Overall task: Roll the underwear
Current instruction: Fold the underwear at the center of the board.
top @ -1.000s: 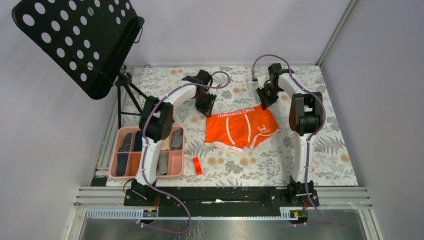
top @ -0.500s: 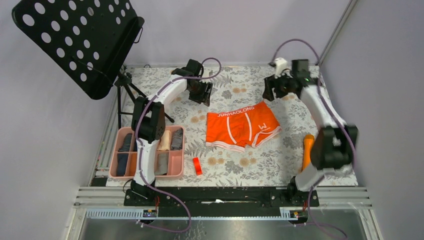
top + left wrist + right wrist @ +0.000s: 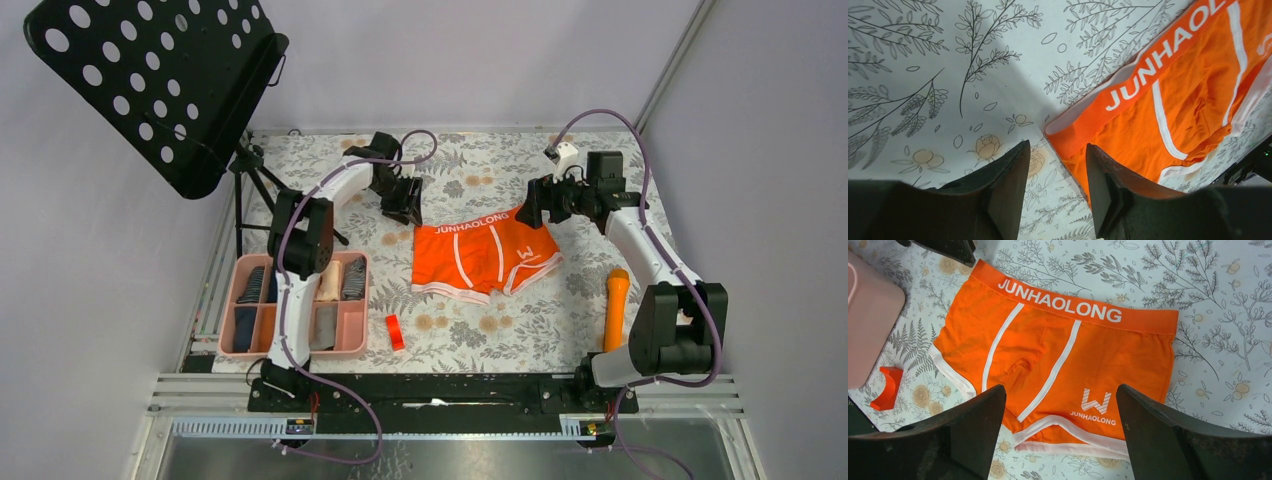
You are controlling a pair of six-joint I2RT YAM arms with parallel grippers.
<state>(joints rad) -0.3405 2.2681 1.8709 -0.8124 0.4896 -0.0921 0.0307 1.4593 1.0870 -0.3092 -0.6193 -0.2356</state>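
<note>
The bright orange underwear lies spread flat on the flowered table, its waistband with white letters on the far side. My left gripper hovers open just beyond the waistband's left corner. In the left wrist view that gripper has nothing between its fingers, and the underwear lies just ahead of the tips. My right gripper hangs wide open above the waistband's right corner. The right wrist view looks down on the whole garment between the right gripper's spread fingers, which hold nothing.
A pink tray at the near left holds rolled garments, one of them grey striped. A small red block lies right of it. A long orange cylinder lies near the right arm. A black music stand stands at the far left.
Both grippers have opened, and the right one has lifted off its waistband corner. The right arm has swung out to the right, uncovering the orange cylinder. The left gripper has drawn back slightly to the far left.
</note>
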